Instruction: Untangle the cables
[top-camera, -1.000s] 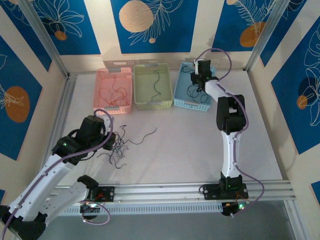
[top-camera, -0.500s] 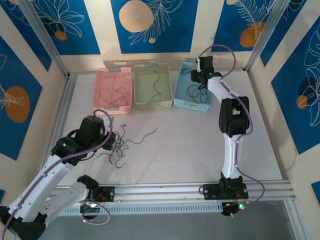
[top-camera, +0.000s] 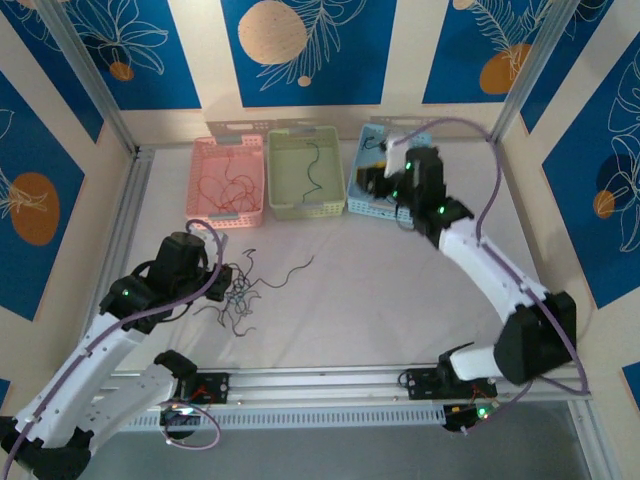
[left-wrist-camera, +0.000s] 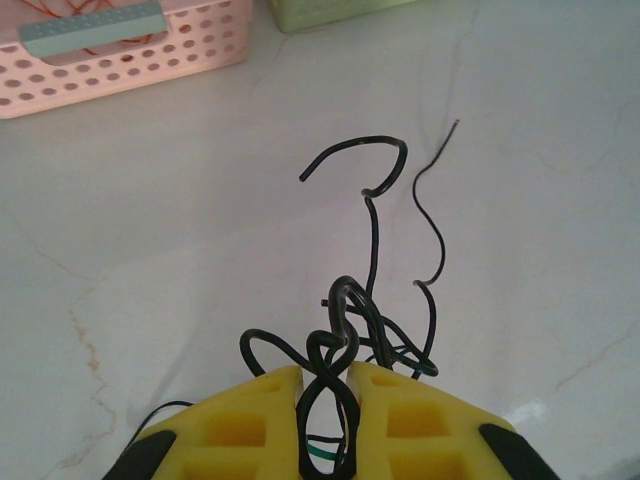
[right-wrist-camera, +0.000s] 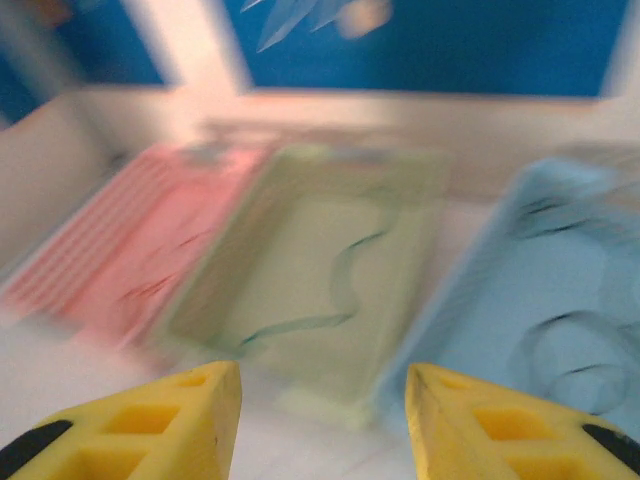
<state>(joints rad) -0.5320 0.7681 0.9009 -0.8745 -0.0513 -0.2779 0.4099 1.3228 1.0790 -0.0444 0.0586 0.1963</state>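
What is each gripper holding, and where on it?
Left gripper pinches the cables by looped black strands at the clump's near edge. Right gripper is open, holding nothing.

The cables on the white, faintly brown-veined tabletop are mostly black, with one green strand between the yellow, black-cornered jaws of the left gripper. The right gripper has the same yellow and black. Three perforated baskets are pink, pale green and light blue; red wires lie in the pink one. The wall panels are blue with white leaf outlines and orange discs, set between cream stripes.
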